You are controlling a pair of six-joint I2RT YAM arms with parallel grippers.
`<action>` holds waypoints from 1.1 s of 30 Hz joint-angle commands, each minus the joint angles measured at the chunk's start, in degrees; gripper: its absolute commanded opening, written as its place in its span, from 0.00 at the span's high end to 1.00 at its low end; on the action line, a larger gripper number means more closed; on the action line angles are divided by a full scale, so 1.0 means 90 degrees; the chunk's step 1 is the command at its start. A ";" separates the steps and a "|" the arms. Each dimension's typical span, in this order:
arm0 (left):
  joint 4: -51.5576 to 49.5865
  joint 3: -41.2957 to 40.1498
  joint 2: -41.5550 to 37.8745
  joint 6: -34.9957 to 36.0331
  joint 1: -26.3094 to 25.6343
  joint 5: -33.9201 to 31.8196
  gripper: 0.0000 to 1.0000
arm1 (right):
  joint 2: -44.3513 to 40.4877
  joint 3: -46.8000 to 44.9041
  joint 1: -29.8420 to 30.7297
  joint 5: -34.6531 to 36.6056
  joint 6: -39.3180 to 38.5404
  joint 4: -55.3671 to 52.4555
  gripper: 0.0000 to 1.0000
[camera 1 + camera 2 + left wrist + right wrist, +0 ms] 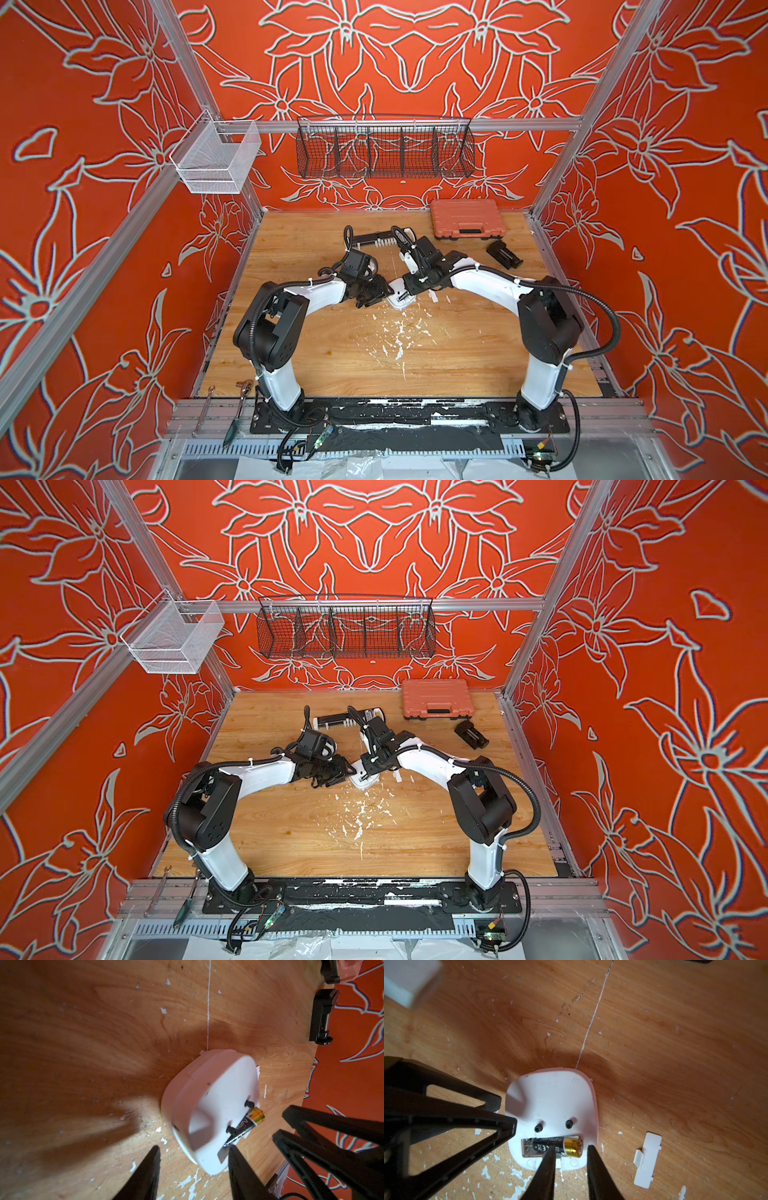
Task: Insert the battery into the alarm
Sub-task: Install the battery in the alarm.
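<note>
Near the middle of the table (332,361) the alarm (550,1097) lies face down, back up. The left gripper (194,1147) meets it from the left with its jaws spread and holds nothing. One finger (508,1124) reaches over the alarm's edge, though contact cannot be judged. The battery (548,1142) lies in the slot in the alarm's back, not fully seated, its gold end tilted up past the slot's end. The right gripper (571,1146) hovers over that end with its jaws apart, gripping nothing, and the gold end shows between its fingers. Right of the alarm, near but apart, the cover (646,1159) lies flat. The case (467,218) sits closed at the back edge, near the right corner.
</note>
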 commanded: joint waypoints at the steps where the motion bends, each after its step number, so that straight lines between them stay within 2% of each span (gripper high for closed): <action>1: -0.0103 0.0095 0.0162 0.0025 -0.0022 0.0059 0.50 | 0.0133 0.0126 0.0038 0.0038 0.0103 -0.0176 0.72; 24: -0.0135 0.0276 0.0474 0.0009 -0.0022 0.0083 0.55 | 0.0257 -0.0047 0.0058 -0.0287 0.0469 -0.0046 0.80; 33: -0.0003 0.0248 0.0546 -0.0067 -0.0022 0.0080 0.58 | 0.0284 -0.0383 0.0087 -0.0643 0.1022 0.0394 0.81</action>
